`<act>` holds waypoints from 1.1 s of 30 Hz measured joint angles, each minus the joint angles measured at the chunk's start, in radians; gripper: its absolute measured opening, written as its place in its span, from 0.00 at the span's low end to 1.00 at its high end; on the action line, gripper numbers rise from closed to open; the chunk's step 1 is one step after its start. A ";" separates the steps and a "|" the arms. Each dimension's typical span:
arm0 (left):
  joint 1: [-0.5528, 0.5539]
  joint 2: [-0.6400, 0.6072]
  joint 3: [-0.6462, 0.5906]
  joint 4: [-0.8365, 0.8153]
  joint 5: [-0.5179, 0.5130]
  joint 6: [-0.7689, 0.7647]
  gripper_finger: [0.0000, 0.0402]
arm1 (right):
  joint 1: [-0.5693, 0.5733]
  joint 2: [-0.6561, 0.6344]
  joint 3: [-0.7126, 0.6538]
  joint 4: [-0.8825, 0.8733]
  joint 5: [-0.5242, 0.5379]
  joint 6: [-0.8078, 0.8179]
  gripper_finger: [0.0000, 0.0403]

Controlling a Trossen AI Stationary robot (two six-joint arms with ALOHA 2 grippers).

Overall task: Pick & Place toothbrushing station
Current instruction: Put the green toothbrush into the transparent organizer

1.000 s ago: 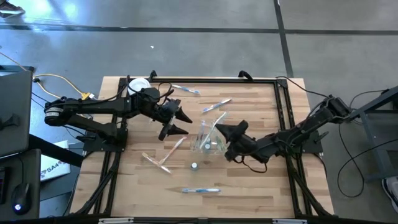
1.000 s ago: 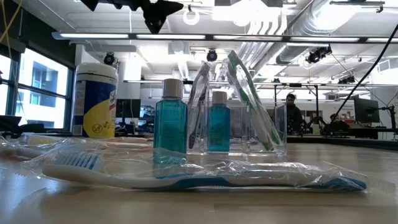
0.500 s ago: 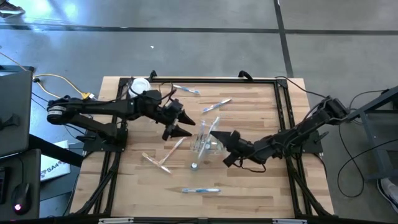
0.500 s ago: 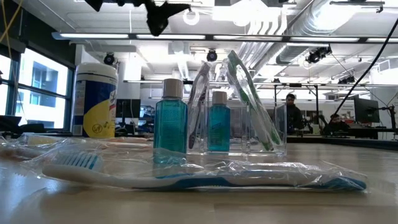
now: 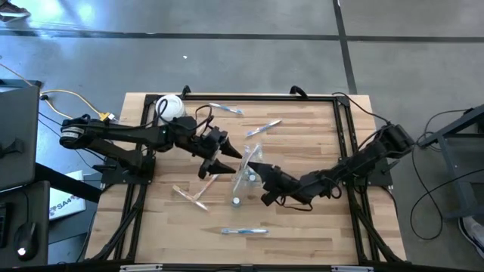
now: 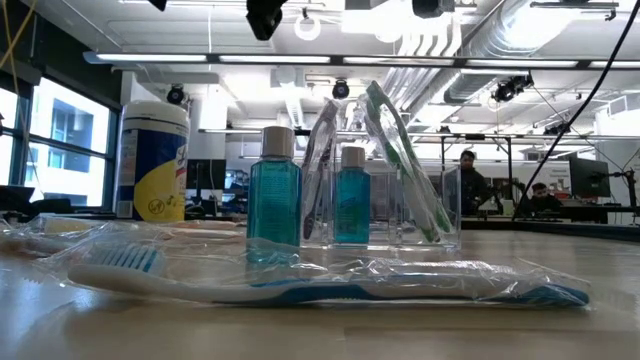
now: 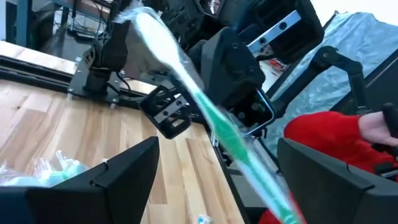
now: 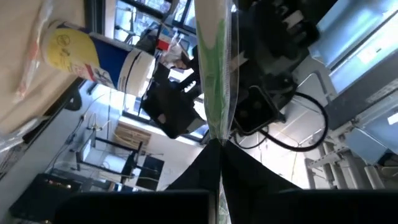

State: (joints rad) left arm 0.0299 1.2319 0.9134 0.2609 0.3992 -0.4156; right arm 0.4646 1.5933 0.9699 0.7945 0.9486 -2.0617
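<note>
High view: the small clear see-through plastic cup point(image 5: 249, 174) sits mid wooden surface point(image 5: 318, 227), roughly half loaded I'd guess; wrapped pastel toothbrushes point(image 5: 243, 231) are loose around it.
Left claw point(image 5: 224, 160): wide open, empty, high in the air near the right claw's brush.
Right claw point(image 5: 257, 179): pinched shut on a green wrapped toothbrush point(image 8: 211, 74) high above the cup.
Low view: cup holds one of two teal white-capped bottles point(image 6: 274, 190) and leaning brushes; a blue toothbrush point(image 6: 320, 285) lies in front, yellow-label canister point(image 6: 153, 160) behind.
Left wrist view: that green brush crosses between the fingers, untouched.

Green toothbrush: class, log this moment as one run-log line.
left gripper: open in the air near green toothbrush | right gripper: shut on green toothbrush high above clear cup | blue toothbrush: lying on table
</note>
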 joint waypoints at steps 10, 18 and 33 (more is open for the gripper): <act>0.002 0.084 0.000 0.095 0.002 -0.012 0.81 | -0.030 0.002 0.000 0.007 -0.024 -0.014 0.01; 0.002 0.098 0.000 0.141 0.002 0.020 0.81 | -0.034 0.002 0.000 0.003 -0.030 -0.015 0.01; -0.005 0.125 0.001 0.155 -0.029 0.018 0.81 | -0.042 0.001 0.000 -0.007 -0.023 -0.010 0.01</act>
State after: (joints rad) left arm 0.0254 1.3573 0.9141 0.4161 0.3706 -0.3979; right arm 0.4229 1.5944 0.9699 0.7872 0.9252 -2.0713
